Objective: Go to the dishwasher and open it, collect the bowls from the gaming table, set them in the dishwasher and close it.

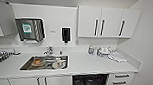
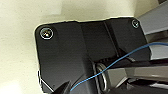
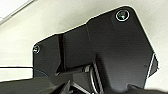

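Observation:
The dishwasher (image 1: 89,82) sits under the white counter (image 1: 91,64), right of the sink, and shows as a dark opening one cabinet wide with rack shapes inside; I cannot see its door. The gaming table is out of view. In the left wrist view the robot's own dark plate (image 2: 75,50) lies in front of a pale floor, with a thin blue cable (image 2: 120,58) across it. The right wrist view has the same kind of dark plate (image 3: 112,50) over a pale floor.
A steel sink (image 1: 29,66) holds dishes, among them a brownish bowl (image 1: 37,61) and white crockery (image 1: 58,63). More white crockery (image 1: 103,51) stands at the counter's back right. White wall cabinets (image 1: 108,22), a towel dispenser (image 1: 30,29) and drawers (image 1: 120,80) surround the spot.

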Robot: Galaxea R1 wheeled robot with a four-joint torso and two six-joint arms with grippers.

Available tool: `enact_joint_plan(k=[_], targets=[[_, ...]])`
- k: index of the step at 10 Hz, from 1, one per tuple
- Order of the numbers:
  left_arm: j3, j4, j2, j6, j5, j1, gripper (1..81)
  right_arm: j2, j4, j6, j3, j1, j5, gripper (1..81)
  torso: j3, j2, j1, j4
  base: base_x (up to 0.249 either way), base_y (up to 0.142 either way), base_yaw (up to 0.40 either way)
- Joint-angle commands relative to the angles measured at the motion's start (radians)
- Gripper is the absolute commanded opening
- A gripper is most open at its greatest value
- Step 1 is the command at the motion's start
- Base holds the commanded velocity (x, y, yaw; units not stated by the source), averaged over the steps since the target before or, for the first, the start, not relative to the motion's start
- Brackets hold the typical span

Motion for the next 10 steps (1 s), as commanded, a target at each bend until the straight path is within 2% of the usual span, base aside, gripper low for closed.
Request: enact_joint_plan(k=[1, 2, 3, 5, 10], targets=[[0.003, -0.005, -0.005, 0.004, 0.050, -0.042, 81.1, 0.005, -0.009, -0.002, 0.005, 0.045, -0.046, 81.1, 0.072, 0.093, -0.060, 0.000, 0.000, 0.000, 0.000], [0.003, -0.005, -0.005, 0.004, 0.050, -0.042, 81.1, 0.005, -0.009, -0.002, 0.005, 0.046, -0.046, 81.1, 0.087, 0.128, -0.083, 0.000, 0.000, 0.000, 0.000], [0.003, -0.005, -0.005, 0.004, 0.050, -0.042, 81.1, 0.005, -0.007, -0.002, 0.005, 0.046, -0.046, 81.1, 0.046, 0.065, -0.043, 0.000, 0.000, 0.000, 0.000], [0.003, -0.005, -0.003, 0.004, 0.050, -0.042, 81.1, 0.005, -0.006, -0.001, 0.002, 0.046, -0.046, 81.1, 0.065, 0.087, -0.060, 0.000, 0.000, 0.000, 0.000], [0.003, -0.003, 0.004, 0.009, 0.055, -0.040, 81.1, 0.009, -0.003, 0.002, 0.002, 0.055, -0.048, 81.1, 0.066, 0.087, -0.063, 0.000, 0.000, 0.000, 0.000]])
